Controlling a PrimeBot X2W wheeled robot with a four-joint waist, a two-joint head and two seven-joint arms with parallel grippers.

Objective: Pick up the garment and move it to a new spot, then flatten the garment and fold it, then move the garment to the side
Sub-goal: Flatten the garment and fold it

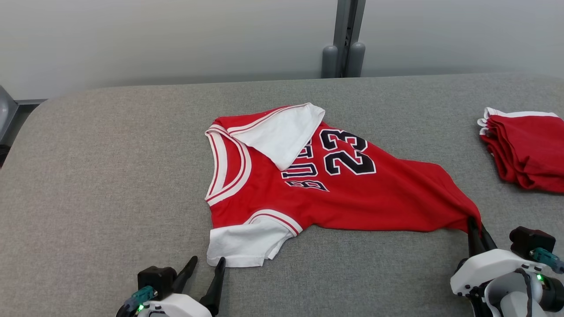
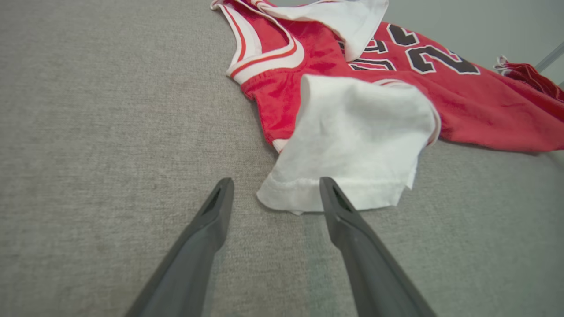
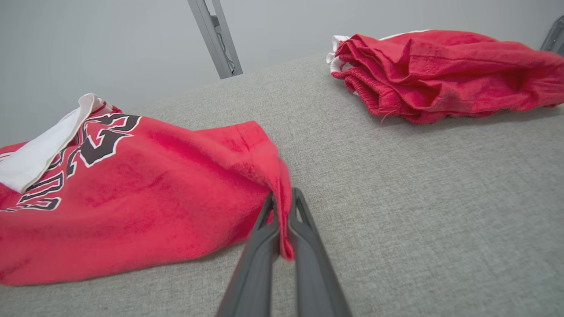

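Pinches the red jersey's (image 1: 352,198) hem corner in the closed right gripper (image 1: 475,225). Holds the left gripper (image 1: 208,260) spread wide beside the white sleeve (image 1: 240,242), seemingly not touching.

Red jersey (image 1: 352,198) on grey surface (image 1: 110,176), hem corner between fingers (image 1: 472,240) of right gripper (image 1: 476,223)

the left gripper (image 1: 208,259) sits at the lower left, its two dark fingers spread apart and pointing forward, holding nothing. the right gripper (image 1: 476,225) reaches in from the lower right, fingers pressed together, pinching a corner of the garment (image 1: 352,198).
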